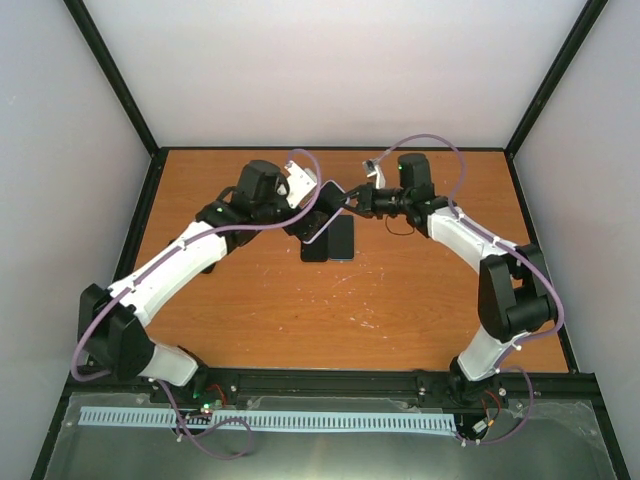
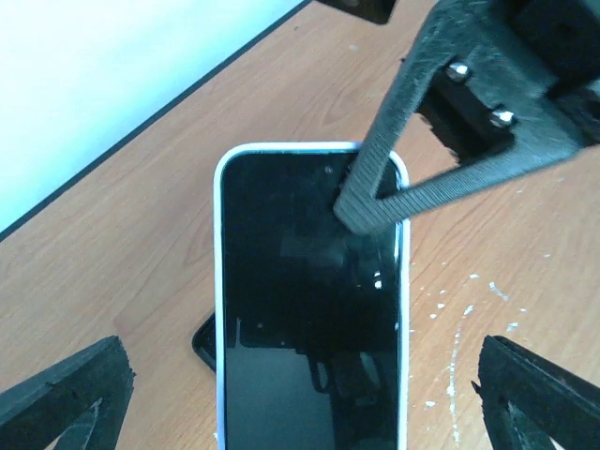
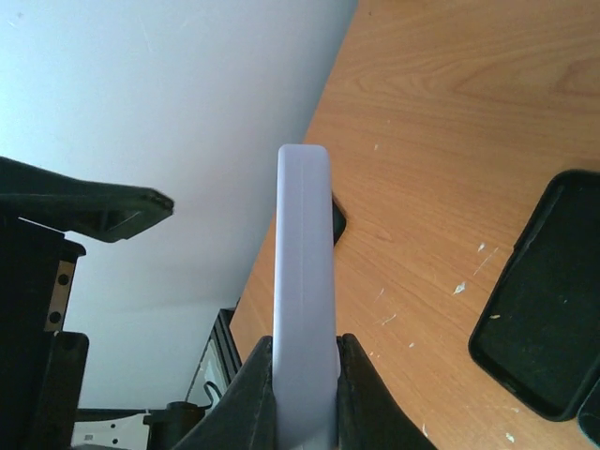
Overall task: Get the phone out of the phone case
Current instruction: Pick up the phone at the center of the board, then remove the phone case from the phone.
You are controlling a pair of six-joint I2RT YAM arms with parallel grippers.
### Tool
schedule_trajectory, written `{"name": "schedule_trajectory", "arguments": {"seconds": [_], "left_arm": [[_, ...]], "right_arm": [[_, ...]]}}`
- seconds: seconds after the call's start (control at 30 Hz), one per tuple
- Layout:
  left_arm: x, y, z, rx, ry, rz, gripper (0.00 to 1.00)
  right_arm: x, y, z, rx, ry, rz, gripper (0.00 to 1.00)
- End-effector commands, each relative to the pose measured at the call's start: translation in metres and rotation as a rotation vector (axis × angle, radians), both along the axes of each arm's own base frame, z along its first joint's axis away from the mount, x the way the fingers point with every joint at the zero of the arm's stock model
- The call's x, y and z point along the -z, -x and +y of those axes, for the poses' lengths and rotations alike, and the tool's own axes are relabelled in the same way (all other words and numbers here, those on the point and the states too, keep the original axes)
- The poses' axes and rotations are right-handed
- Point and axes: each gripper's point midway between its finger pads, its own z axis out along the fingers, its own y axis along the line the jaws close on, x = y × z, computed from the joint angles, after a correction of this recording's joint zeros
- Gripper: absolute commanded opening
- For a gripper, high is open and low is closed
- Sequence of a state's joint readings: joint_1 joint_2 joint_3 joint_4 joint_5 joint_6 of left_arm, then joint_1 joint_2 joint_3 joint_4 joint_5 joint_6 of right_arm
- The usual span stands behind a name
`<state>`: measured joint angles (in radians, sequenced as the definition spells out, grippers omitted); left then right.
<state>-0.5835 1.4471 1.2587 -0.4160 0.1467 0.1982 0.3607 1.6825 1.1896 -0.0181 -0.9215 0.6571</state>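
Note:
The phone (image 2: 309, 309), black-screened with a white rim, hangs tilted above the table between the two arms (image 1: 326, 203). My right gripper (image 3: 305, 352) is shut on its thin white edge (image 3: 305, 253); in the left wrist view its fingers (image 2: 375, 202) pinch the phone's top right corner. My left gripper (image 2: 305, 412) is open wide, and its fingertips (image 2: 66, 394) stand well apart from the phone's sides. The black phone case (image 3: 544, 300) lies empty on the wooden table, just under the phone (image 1: 342, 240).
A corner of another black piece (image 2: 204, 342) shows under the phone on the table. The wooden table (image 1: 400, 300) has white flecks. Black frame rails and white walls close off the back and sides.

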Motion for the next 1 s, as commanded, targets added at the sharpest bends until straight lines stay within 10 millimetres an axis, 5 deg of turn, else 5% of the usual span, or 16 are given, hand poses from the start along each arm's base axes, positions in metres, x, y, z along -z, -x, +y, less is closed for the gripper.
{"name": "schedule_trajectory", "arguments": {"seconds": [0.0, 0.2, 0.47, 0.97], "left_arm": [[-0.021, 0.018, 0.006, 0.104, 0.089, 0.028, 1.00], [-0.038, 0.046, 0.016, 0.259, 0.221, 0.109, 1.00], [-0.050, 0.056, 0.053, 0.328, 0.417, 0.244, 1.00], [-0.031, 0.071, 0.050, 0.392, 0.494, 0.353, 1.00]], "right_arm": [[-0.052, 0.007, -0.013, -0.074, -0.098, -0.177, 0.03], [-0.076, 0.021, -0.031, -0.160, -0.139, -0.312, 0.03], [-0.107, 0.049, -0.044, -0.277, -0.179, -0.475, 0.03], [-0.133, 0.076, -0.046, -0.354, -0.213, -0.577, 0.03]]}}
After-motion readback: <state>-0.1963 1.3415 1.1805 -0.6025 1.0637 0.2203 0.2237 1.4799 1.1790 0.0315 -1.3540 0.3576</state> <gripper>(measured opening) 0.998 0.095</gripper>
